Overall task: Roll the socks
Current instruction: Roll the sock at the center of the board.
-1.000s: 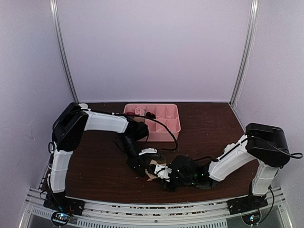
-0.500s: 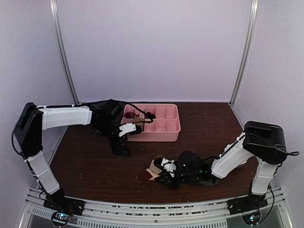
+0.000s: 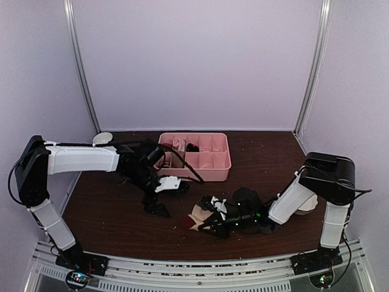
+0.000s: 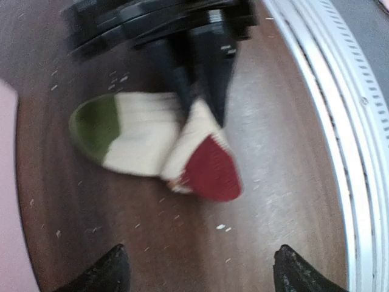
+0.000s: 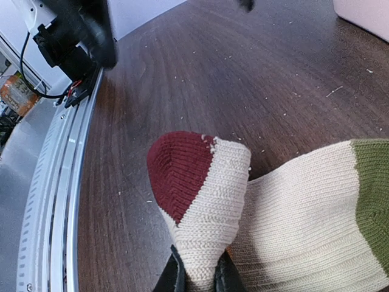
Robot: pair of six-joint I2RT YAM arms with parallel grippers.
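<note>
**Right fingers pinch the beige sock; left fingers spread above the desk**

The dark wooden desk [image 3: 109, 213] fills the floor of the pale-walled booth, with a metal rail along its near edge. It is dotted with pale crumbs of lint.

The left arm reaches in from the left side. The left gripper [image 3: 161, 196] hangs over bare wood left of centre, its fingers [image 4: 112, 271] wide apart and holding nothing. From the left wrist view the sock lies just ahead of them.

The right arm is bent low across the near right of the desk. The right gripper [image 3: 209, 213] is down at the sock, its fingers [image 5: 176, 277] drawn together and clamped on the ribbed cloth just behind the toe.

A pink divided tray [image 3: 206, 176] sits at the middle rear, well apart from the sock. Small dark and pale things lie in its back-left compartments, too small to tell what they are.

The beige sock [image 4: 140, 137] lies at the near centre of the desk, between the two grippers. Its olive band points toward the tray. Its maroon toe [image 5: 179, 167] is folded over and raised in the right gripper's pinch, pointing toward the left.

A white bowl [image 3: 102, 138] shows at the far left rear, partly behind the left arm.
</note>
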